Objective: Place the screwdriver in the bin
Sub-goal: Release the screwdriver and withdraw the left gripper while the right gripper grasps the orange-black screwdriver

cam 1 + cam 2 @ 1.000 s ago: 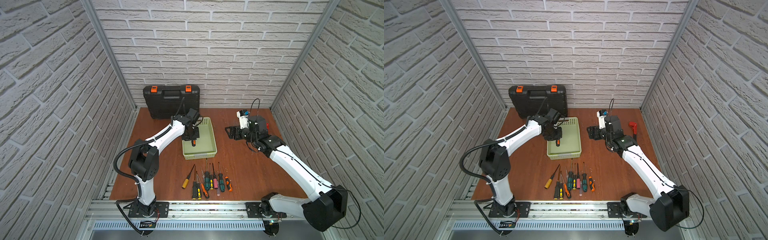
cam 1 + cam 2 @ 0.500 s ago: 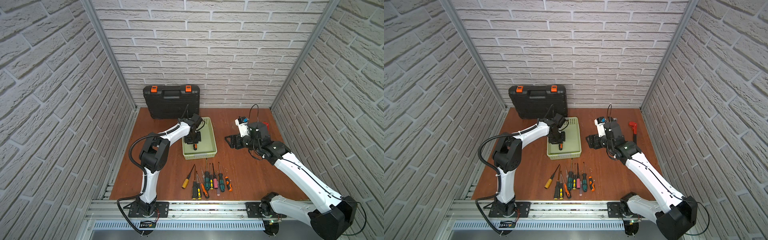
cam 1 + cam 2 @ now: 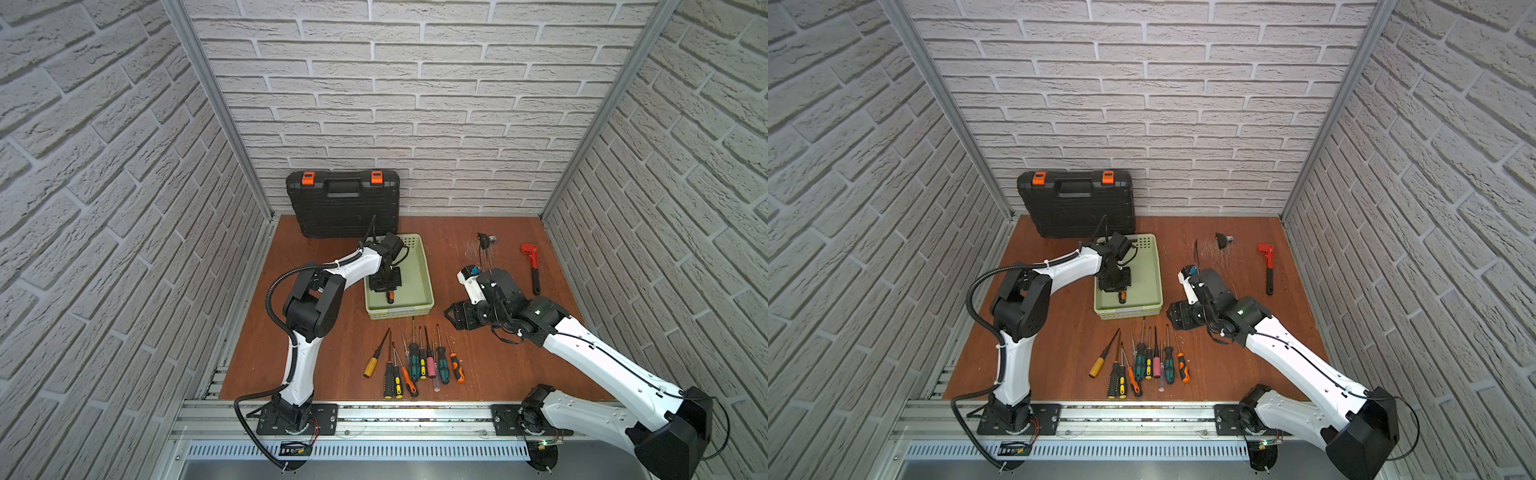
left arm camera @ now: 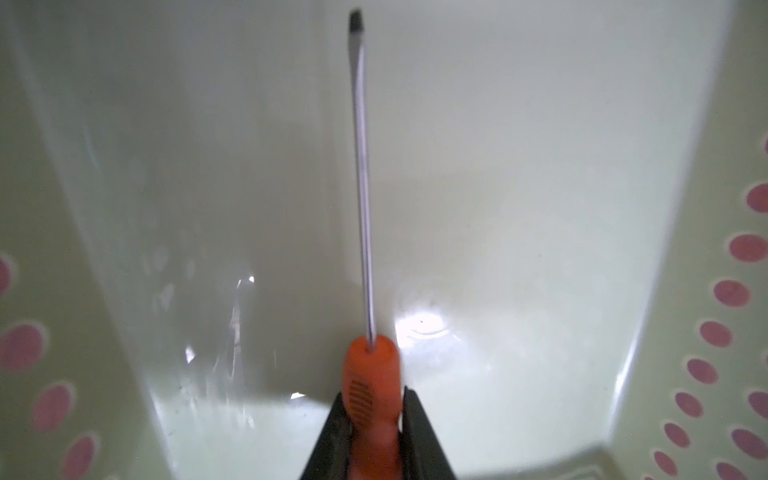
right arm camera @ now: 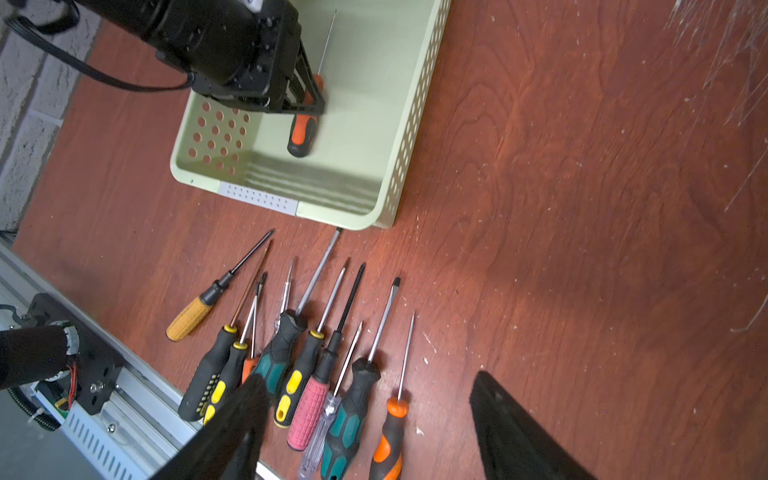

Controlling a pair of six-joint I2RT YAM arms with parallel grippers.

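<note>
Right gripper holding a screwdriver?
No: in the right wrist view the right gripper has its fingers wide apart and empty, above the row of screwdrivers lying on the table.

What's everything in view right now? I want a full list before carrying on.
Bin: one, pale green, mid-table in front of the case.
Held screwdriver: one, orange and black handle, inside the bin, gripped by its handle.
Loose screwdrivers: about ten, mixed handle colours, in a row on the table in front of the bin.
Case: one, black with orange latches, against the back wall.
Wrench: one, red, far right of the table.
Small dark item: one, too small to identify, back of the table.
Table: one, red-brown wood.
Left gripper: closed on the held screwdriver, in the bin.
Right gripper: open, empty, right of the bin.
</note>
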